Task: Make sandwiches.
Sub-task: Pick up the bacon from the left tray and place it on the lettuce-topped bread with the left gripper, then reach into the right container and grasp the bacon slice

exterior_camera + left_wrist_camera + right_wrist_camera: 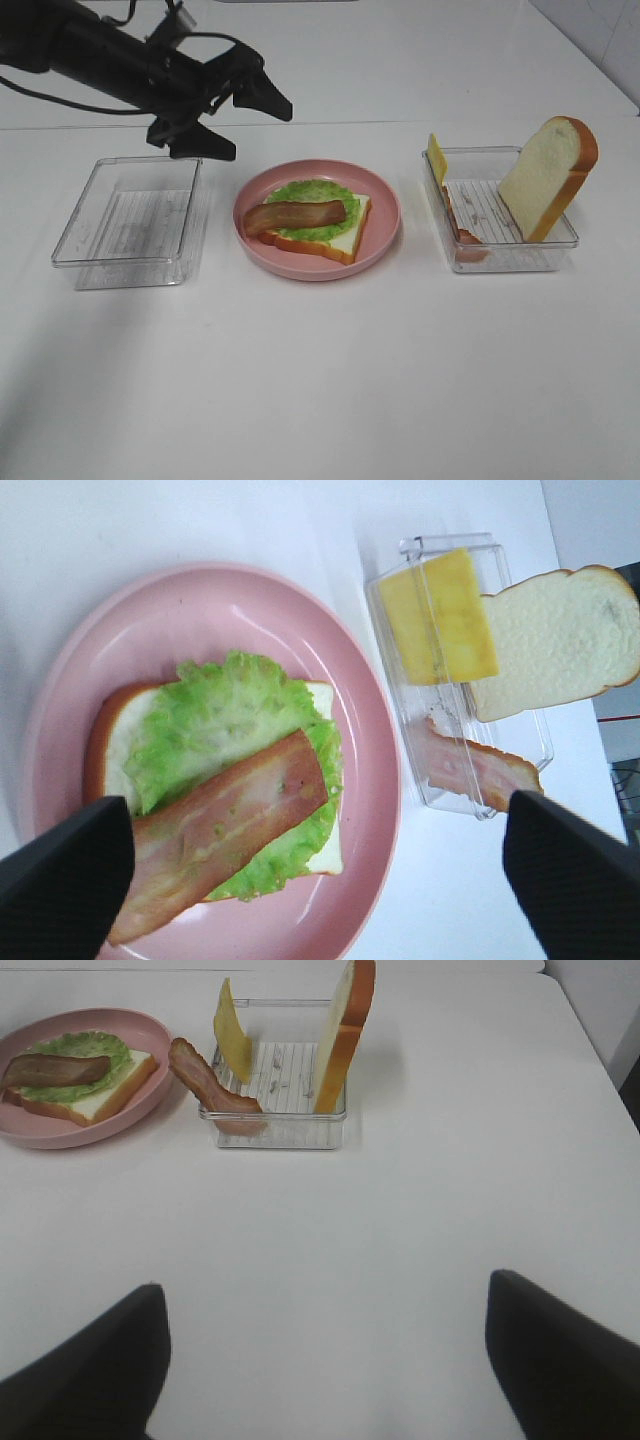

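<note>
On the pink plate (385,215) lies a bread slice (345,243) with a green lettuce leaf (320,195) and a bacon strip (295,214) on top. My left gripper (240,125) hangs open above the plate's back left edge, holding nothing; in its wrist view the fingers (60,880) straddle the bacon (225,830). The right clear tray (510,258) holds a yellow cheese square (437,157), a second bacon strip (465,240) and an upright bread slice (545,175). My right gripper (325,1360) is open over bare table, well short of that tray (280,1130).
An empty clear tray (130,225) stands left of the plate. The white table stretches wide in front of the trays and plate. The left arm's black body reaches in from the upper left.
</note>
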You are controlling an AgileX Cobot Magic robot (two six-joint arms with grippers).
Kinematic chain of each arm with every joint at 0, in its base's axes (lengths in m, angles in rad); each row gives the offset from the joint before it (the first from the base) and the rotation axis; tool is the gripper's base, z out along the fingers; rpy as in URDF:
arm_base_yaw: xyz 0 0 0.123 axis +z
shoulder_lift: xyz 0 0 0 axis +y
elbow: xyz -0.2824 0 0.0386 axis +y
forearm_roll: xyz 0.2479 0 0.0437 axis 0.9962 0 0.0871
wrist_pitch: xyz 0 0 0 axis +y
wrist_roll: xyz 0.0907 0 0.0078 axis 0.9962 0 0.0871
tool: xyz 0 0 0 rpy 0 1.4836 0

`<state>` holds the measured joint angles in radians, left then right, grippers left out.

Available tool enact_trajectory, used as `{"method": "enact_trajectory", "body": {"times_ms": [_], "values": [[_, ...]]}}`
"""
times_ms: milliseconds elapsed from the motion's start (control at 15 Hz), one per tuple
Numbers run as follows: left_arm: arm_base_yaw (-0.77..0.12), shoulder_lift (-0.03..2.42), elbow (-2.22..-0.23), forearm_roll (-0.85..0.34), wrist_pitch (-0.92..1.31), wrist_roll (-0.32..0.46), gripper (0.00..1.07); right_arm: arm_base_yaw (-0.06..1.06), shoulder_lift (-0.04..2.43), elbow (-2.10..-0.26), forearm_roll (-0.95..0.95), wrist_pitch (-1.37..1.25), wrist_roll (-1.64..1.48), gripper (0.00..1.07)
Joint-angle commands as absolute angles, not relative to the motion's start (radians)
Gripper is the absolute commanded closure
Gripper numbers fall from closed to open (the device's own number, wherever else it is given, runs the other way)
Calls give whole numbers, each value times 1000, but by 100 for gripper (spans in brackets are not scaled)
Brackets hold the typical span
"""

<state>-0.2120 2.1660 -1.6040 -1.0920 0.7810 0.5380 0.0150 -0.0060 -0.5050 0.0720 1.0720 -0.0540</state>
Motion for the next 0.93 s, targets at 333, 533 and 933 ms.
{"method": "enact_trajectory", "body": {"times_ms": [333, 533, 933], "values": [[-211, 1833, -1605, -623, 939, 327, 12, 10, -19, -504, 72, 1060, -62, 26], [-211, 1657, -1602, -393, 1069, 170, 12, 10, -19, -504, 72, 1060, -62, 26], [-211, 1382, -1601, -172, 1288, 55, 12, 10, -19, -504, 72, 1060, -62, 26]]}}
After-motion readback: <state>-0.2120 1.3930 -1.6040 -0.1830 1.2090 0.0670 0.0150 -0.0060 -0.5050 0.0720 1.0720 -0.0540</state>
